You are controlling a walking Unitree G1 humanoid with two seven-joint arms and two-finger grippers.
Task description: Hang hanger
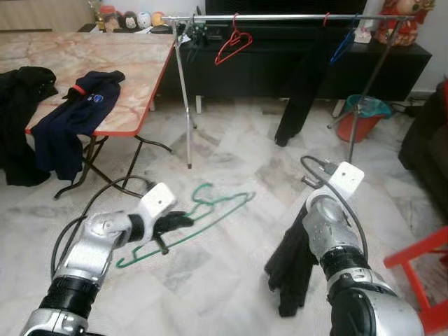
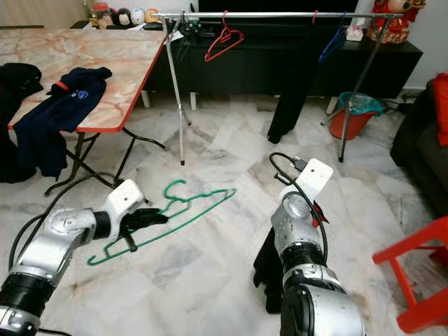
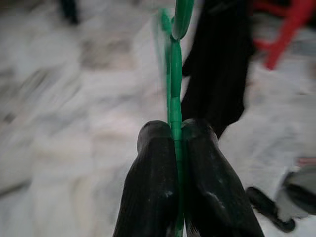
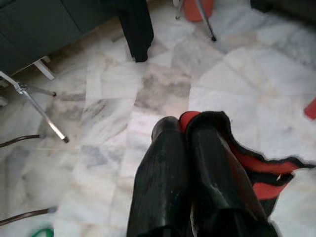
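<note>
High over the marble floor (image 1: 231, 266) | my left gripper (image 3: 175, 148) pinches the green hanger (image 1: 210, 210) | right gripper (image 4: 185, 133) clamps a black-and-red garment (image 1: 290, 269) | rail (image 1: 280, 17) well apart; hanging undone.

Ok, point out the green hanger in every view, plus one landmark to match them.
Left eye view: green hanger, lower centre, held by the left gripper.
Right eye view: lower left of centre.
Left wrist view: edge-on between the fingers.
Right wrist view: a green sliver at the bottom edge.
Shared landmark: clothes rail.
</note>
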